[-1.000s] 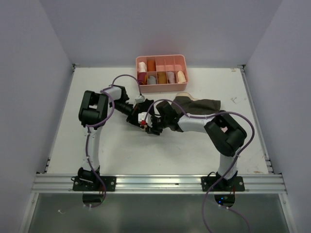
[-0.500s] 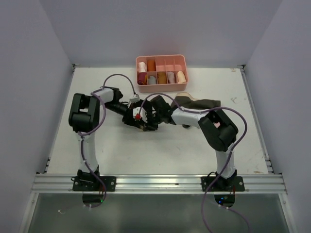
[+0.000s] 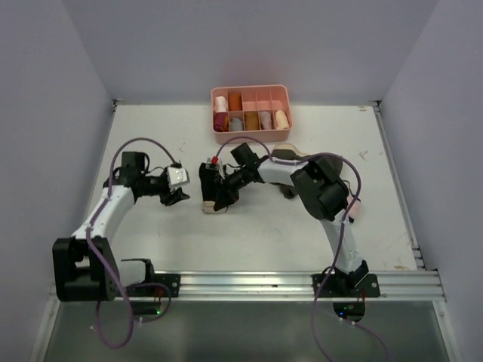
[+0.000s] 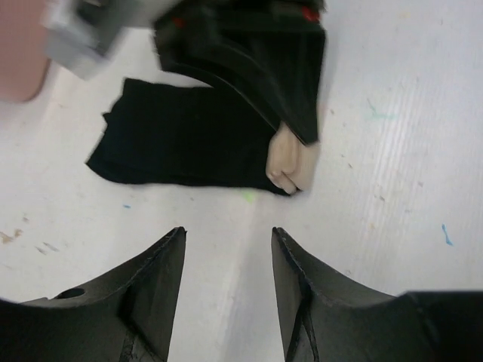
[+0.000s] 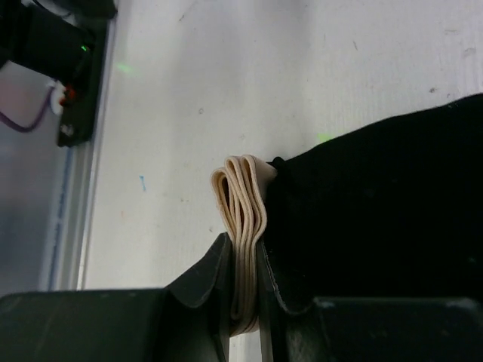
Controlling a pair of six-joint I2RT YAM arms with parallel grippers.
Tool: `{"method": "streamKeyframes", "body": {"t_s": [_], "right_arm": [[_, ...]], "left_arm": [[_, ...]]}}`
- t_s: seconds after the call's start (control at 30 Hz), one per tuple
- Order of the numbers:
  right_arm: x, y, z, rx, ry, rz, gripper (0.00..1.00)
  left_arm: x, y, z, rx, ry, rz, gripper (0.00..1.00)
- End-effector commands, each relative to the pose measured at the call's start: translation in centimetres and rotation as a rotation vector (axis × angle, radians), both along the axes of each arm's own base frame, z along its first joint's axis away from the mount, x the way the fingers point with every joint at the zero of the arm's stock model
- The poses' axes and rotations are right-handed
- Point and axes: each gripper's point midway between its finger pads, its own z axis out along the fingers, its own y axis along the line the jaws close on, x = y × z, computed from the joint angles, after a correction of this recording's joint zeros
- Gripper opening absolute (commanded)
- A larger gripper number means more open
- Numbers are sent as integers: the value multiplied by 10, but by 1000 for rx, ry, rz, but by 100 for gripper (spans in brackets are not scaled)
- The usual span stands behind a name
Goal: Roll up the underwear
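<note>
Underwear: small black cloth underwear with beige waistband (image 4: 181, 139), folded flat mid-table on the white table (image 3: 264, 234).
Right gripper (image 5: 243, 253): jaws narrow, pinching the folded waistband edge.
Left gripper (image 4: 226, 245): jaws apart, holding nothing, left of the cloth, not touching.
Room: white tabletop shows between cloth and near edge.

black underwear (image 4: 189, 143) with beige-peach waistband (image 5: 241, 196) on white worktop (image 3: 264, 234)
underwear plain black; worktop has tiny blue, green and brown specks. left claw (image 4: 227, 232) and right claw (image 5: 241, 243) matte black. arm links (image 3: 113, 211) white with black joints, cables (image 3: 147, 141) purple. tray (image 3: 250, 90) pink, rolls (image 3: 221, 103) in it pink, orange-brown, maroon, cream. walls (image 3: 45, 90) pale lilac-grey.
</note>
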Motion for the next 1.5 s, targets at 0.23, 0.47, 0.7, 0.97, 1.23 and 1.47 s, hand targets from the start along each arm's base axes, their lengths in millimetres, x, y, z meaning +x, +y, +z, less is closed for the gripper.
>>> {"method": "streamKeyframes", "body": {"t_s": [0.23, 0.47, 0.7, 0.97, 1.23, 1.47], "right_arm": [[10, -4, -46, -172, 549, -196, 0], [7, -4, -64, -229, 697, -265, 0], [9, -1, -71, -278, 815, -354, 0], [9, 3, -71, -266, 878, -366, 0], [3, 0, -79, -296, 869, -359, 0], [2, 2, -77, -294, 889, -358, 0]], "left_arm": [[-40, -18, -48, 292, -536, -170, 54], [-35, -41, -52, 322, -640, -223, 55], [-31, -56, -63, 349, -679, -268, 56], [-10, -60, -75, 371, -643, -219, 56], [-5, -54, -95, 416, -631, -208, 54], [-11, -59, -109, 415, -531, -264, 28]]}}
